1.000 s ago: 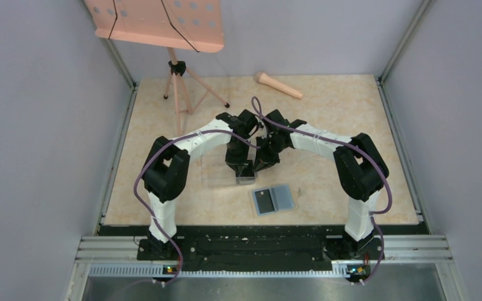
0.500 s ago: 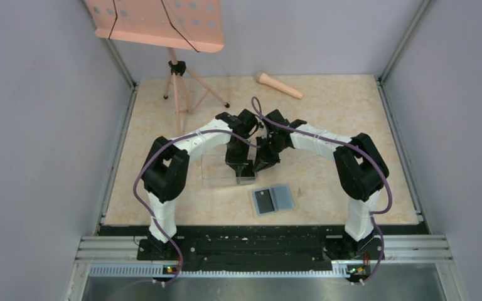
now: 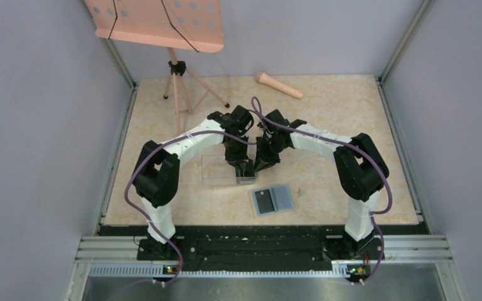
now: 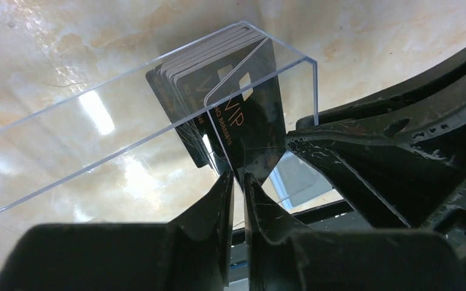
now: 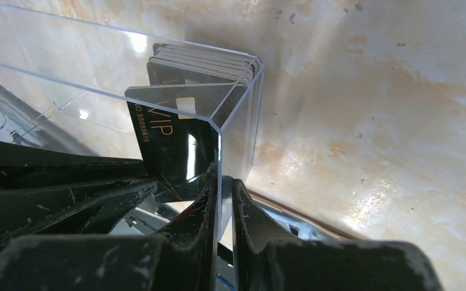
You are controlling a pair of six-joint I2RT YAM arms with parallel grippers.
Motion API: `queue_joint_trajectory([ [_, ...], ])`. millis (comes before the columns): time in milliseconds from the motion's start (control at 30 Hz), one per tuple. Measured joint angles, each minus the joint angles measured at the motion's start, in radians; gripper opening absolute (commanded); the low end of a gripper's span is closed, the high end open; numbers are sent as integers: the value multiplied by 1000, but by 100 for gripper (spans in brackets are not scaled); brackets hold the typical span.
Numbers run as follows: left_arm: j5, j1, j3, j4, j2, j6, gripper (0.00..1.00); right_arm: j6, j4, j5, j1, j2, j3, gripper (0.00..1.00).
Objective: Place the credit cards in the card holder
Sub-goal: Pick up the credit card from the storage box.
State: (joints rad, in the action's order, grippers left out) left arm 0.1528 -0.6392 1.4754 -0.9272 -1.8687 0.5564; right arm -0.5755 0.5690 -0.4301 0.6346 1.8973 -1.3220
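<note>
The card holder [image 3: 273, 199] lies open near the table's front, light blue inside, with a dark card [image 3: 264, 200] on its left half. A long clear plastic box [image 3: 221, 170] holds a stack of cards [image 4: 185, 76] at its right end. Both grippers meet at that end. My left gripper [image 4: 238, 179] is shut on a black VIP card [image 4: 249, 124] that stands tilted away from the stack. My right gripper [image 5: 221, 182] is shut on the clear box's end wall [image 5: 219, 151]. The stack [image 5: 203, 60] and the VIP card [image 5: 170, 145] also show in the right wrist view.
A pink music stand [image 3: 163, 25] on a tripod [image 3: 179, 88] stands at the back left. A pink microphone-shaped object [image 3: 278, 85] lies at the back centre. Grey walls close in the table on the left, right and back.
The left arm's elbow and upper link have swung to the left. Its gripper stays at the box's right end. The right arm and the card holder have not moved.
</note>
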Motion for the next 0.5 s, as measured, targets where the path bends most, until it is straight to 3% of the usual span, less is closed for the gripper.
queue_joint_trajectory([
  [500, -20, 6, -9, -9, -23, -34, 19, 0, -3, -2, 0, 0, 0, 0],
])
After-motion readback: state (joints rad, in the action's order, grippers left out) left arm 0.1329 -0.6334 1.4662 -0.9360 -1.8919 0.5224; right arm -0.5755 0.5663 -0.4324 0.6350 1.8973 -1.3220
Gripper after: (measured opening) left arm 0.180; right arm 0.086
